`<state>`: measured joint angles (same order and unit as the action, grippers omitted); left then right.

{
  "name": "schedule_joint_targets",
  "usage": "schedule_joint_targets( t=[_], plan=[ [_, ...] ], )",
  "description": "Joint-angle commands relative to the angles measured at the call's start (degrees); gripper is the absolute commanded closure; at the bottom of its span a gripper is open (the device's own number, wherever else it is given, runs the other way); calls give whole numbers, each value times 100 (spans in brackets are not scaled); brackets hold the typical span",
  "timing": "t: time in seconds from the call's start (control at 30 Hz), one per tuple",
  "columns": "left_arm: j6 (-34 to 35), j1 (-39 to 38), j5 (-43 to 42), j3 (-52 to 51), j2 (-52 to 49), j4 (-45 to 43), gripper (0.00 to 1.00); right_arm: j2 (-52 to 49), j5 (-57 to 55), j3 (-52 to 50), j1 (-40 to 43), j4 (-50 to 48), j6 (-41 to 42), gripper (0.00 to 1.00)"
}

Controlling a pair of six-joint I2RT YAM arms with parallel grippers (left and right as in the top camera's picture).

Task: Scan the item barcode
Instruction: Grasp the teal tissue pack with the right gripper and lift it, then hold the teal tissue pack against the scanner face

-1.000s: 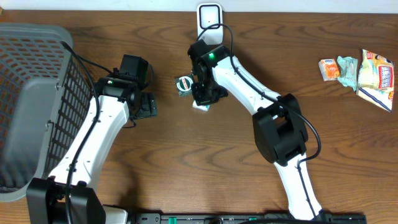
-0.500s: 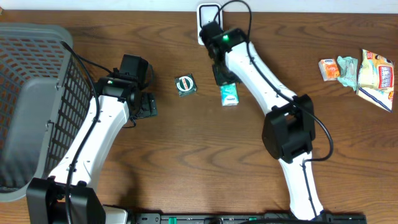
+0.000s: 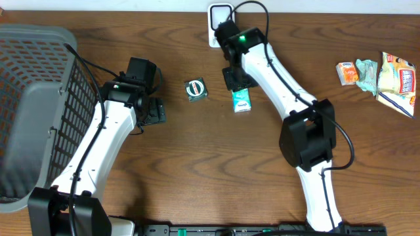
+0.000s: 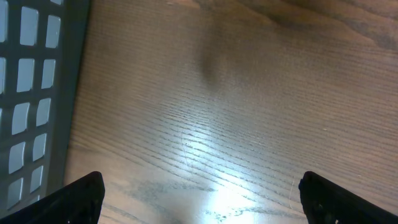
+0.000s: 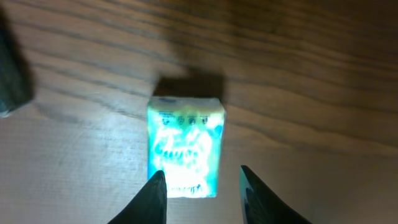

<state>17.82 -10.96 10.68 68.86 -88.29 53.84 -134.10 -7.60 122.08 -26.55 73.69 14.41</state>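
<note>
Right gripper [image 5: 202,179] has parted; teal packet [image 5: 185,146] now lies released.

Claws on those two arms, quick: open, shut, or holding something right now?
Left gripper: wide open, empty.
Right gripper: jaws parted, holding nothing; the teal packet lies on the table beneath it.

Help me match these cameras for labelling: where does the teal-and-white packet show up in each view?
Overhead: the teal-and-white packet lies upper centre, right of the dark green packet.
Left wrist: not in it; only wood and the basket wall.
Right wrist: the packet sits mid-frame, flat on the wood.
Shared landmark: the wood-grain table, seen in all three.
</note>
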Motion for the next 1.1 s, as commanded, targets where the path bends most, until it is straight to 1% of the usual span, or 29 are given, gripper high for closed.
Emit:
schedule_joint_targets(
  t=[0.0,0.13,0.2,0.27,0.3,0.4,0.47,0.57,0.73,0.77,0.87,0.97,1.07],
  plan=[
    [31,28,50,22,74,28,2,79,671,-442,260,-238,-37,65],
    [28,28,50,22,74,28,2,79,1392,-1143,466,-796,-42,64],
    [28,28,50,22,74,28,2,79,1829,-1451,557,-1040,-181,65],
    [28,28,50,22,74,28,2,79,2258,-1755,660,-1257,-295,69],
    [28,28,50,22,74,28,3,79,2376,-1875,710,-1320,-293,74],
    [28,28,50,22,74,28,2,79,2625,-2044,846,-1353,-293,98],
    [31,28,50,22,74,28,3,92,2868,-2039,929,-1322,-293,99],
    [28,28,50,22,74,28,2,197,3523,-2011,1091,-1322,-339,99],
    [28,28,50,22,74,28,2,533,5460,-1930,1521,-1360,-1104,99],
    [28,28,50,22,74,28,2,636,5969,-1930,1635,-1392,-1320,99],
    [28,28,50,22,74,28,2,855,7025,-1930,1904,-1427,-1878,99],
    [28,28,50,22,74,28,2,979,7834,-1932,2170,-1414,-2374,99],
    [28,28,50,22,74,28,2,979,8500,-1934,2404,-1416,-2487,99]
  ],
)
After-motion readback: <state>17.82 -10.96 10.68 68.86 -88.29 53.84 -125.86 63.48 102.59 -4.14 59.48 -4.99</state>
